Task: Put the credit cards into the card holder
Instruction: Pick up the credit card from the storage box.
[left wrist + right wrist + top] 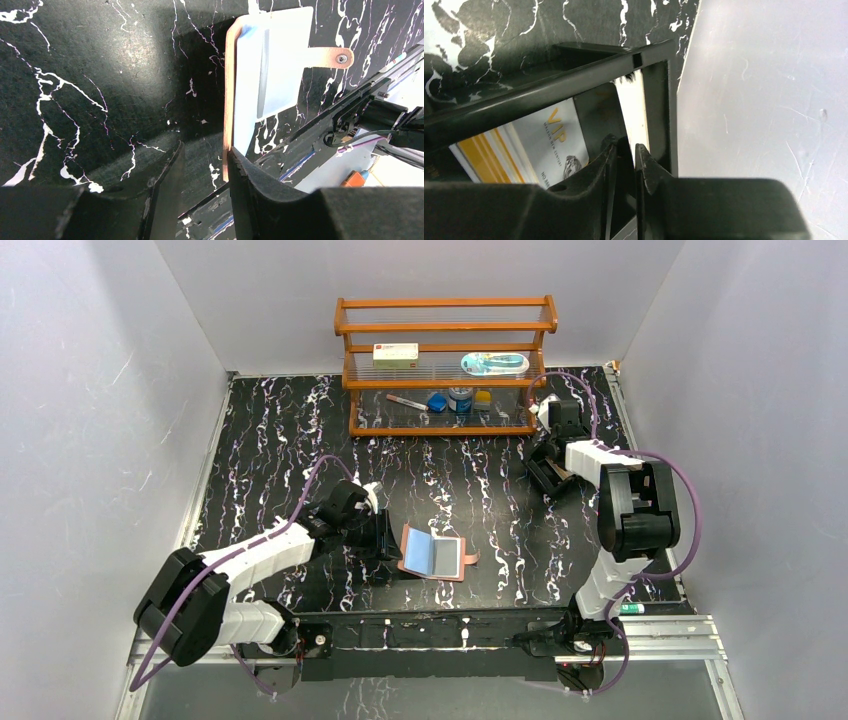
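Near the front of the worktop (270, 440) the card holder (432, 553) lies open. The left tool (205, 150) is half open, with the holder's tan edge against one finger. Inside the black tray (574, 75) the right tool (625, 142) is almost closed beside an upright whitish credit card (631, 107); I cannot tell if it grips it.

Two arms are reaching over the tabletop (280, 440), the left arm (250, 560) and the right arm (620, 500), each showing two fingers (250, 190). One card holder (433, 553) is lying there, and one black tray (548, 475) is sitting farther back to the right. Two cards are showing in that tray: one striped card (549, 135) and one whitish card (634, 110). One wooden rack (445, 330) is carrying one white box (396, 355), one clear pack (495, 364) and four small items (460, 398).
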